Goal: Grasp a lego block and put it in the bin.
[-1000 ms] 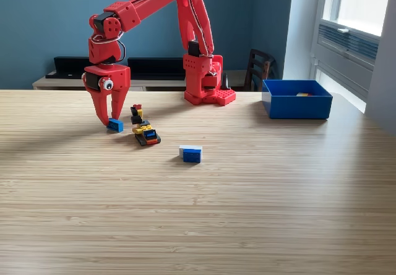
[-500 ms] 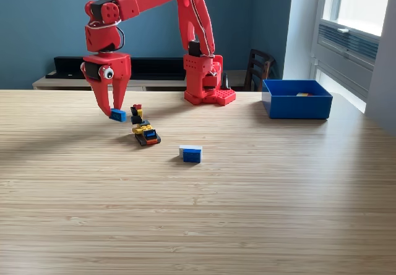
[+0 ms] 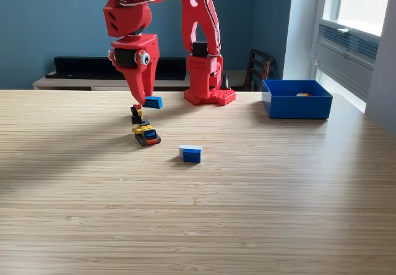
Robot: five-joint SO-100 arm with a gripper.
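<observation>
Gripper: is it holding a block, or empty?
Holding: the gripper is shut on a blue lego block, which hangs clear above the table.

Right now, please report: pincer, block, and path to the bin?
Pincer shut on blue block, lifted off the table. Bin far at exterior view's right. Nothing seen in the way.

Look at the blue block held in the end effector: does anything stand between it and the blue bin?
Nothing visible does. The blue block hangs in the end effector above the table; the arm's red base sits behind the direct line to the bin.
</observation>
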